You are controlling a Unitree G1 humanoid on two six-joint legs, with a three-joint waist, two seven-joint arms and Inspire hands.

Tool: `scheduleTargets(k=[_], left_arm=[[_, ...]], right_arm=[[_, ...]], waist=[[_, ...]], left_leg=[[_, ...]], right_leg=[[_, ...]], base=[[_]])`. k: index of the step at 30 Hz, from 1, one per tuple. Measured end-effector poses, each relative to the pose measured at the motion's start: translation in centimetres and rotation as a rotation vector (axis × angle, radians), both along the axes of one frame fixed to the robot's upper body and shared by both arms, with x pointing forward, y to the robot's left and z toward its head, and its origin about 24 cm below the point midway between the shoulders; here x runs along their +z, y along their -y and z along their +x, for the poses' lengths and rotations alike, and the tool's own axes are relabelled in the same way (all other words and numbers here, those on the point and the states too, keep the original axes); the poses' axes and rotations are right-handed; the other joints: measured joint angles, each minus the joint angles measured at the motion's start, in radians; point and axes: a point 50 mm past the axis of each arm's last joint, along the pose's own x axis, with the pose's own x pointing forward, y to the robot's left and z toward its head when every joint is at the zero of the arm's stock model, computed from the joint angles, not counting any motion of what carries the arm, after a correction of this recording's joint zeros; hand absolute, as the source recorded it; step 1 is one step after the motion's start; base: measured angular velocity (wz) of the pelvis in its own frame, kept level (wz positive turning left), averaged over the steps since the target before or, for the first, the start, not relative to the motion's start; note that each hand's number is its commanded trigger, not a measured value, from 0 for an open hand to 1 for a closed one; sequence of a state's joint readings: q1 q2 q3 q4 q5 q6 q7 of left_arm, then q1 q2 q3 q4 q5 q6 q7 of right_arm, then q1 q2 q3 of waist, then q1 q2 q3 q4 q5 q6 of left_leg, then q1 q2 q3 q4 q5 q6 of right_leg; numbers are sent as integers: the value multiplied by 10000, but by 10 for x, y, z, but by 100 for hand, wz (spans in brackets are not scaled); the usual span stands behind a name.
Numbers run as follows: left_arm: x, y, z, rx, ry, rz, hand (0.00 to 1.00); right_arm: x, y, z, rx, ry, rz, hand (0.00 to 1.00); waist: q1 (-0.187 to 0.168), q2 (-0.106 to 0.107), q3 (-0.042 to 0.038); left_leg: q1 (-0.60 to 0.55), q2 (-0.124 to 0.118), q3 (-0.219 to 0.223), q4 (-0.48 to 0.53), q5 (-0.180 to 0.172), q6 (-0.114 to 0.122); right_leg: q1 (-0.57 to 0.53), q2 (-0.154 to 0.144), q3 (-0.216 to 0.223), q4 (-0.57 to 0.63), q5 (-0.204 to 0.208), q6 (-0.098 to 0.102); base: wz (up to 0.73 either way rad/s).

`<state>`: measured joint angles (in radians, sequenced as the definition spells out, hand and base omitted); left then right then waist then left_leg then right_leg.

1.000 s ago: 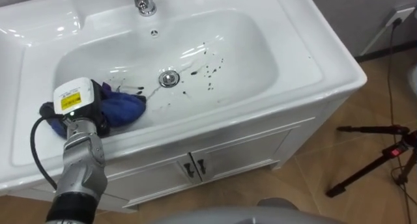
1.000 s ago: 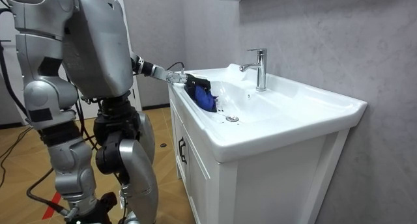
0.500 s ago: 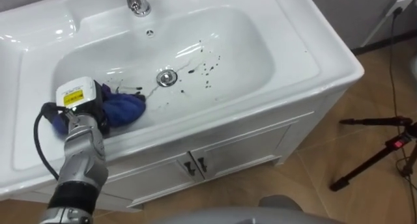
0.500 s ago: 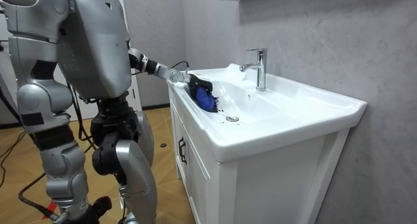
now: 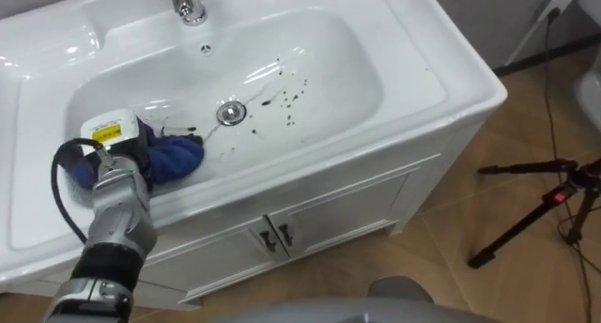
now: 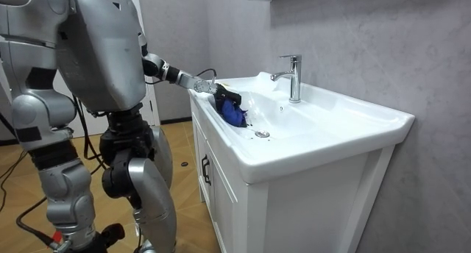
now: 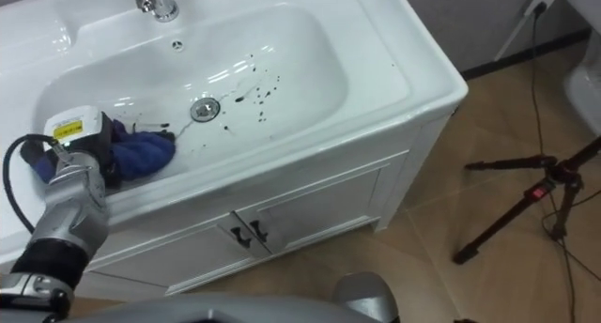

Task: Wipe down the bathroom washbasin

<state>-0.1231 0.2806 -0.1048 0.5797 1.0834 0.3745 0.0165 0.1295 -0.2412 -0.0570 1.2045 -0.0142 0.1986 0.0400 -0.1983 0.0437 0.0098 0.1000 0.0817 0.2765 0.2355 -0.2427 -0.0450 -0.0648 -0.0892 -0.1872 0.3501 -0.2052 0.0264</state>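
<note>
Logged the left hand (image 5: 122,156) low in the left end of the basin (image 5: 338,55), set on top of a blue cloth (image 5: 177,156). Cannot tell whether clamped round the cloth or only pressing down on it; checked both eye views and the room view, with no sight of the hand's underside. Placed the cloth on the sloping left wall of the basin, bunched, spilling toward the drain (image 5: 230,113) but stopping short of it. Recorded a scatter of dark specks (image 5: 286,99) just right of the drain and a few thin smears between drain and cloth. Noted the tap (image 5: 185,1) at the back rim, well apart from the hand.

Handling, by judgement only:
- Expect soft, light and limp, prone to folding and rolling up rather than sliding as one piece.
- Best taken at the bunched middle, with the palm over the bulk, to keep the loose edge from tucking under.
- Expect hard, slick glaze underneath, so little drag. Likely to need steady downward pressure to lift the specks.

Judged the wiping barely begun, with the specks not yet reached.
</note>
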Motion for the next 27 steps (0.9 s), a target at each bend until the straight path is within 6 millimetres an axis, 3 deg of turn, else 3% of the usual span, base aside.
scheduleTargets(k=[7, 10, 12, 14, 27], left_arm=[[1, 6, 2, -250, -291, 109, 100], [4, 9, 4, -393, -221, 190, 100], [5, 17, 6, -622, -186, 275, 100], [5, 23, 7, -859, -193, 463, 100], [-4, 39, 14, -1027, -335, 602, 100]], right_arm=[[-1, -3, 4, 348, -53, -94, 0], [-1, -3, 4, 355, -42, -106, 0], [-1, -4, 4, 510, -111, -126, 0], [-2, -6, 2, 649, -263, -95, 0], [-3, -9, -4, 463, -699, -200, 0]], waist=[[-140, -15, 12], [-142, -100, 68], [-151, -211, 114], [-157, -276, 106], [-260, -323, 99]], left_leg=[[-18, 1, 8, -15, 0, 0], [-54, 7, 99, -13, 0, 0], [-67, 11, 256, -3, 0, 0], [-78, 6, 309, -4, -1, -1], [176, 115, 1315, -3, -2, -4]], right_leg=[[-17, 3, -38, -51, -4, 7], [-97, 11, 3, -29, -22, 7], [-146, 9, 80, 6, -38, 13], [-184, -1, 114, 34, -41, 18], [-242, 117, 494, 85, -48, -40]], base=[[0], [-3], [-8], [-6], [-12]])
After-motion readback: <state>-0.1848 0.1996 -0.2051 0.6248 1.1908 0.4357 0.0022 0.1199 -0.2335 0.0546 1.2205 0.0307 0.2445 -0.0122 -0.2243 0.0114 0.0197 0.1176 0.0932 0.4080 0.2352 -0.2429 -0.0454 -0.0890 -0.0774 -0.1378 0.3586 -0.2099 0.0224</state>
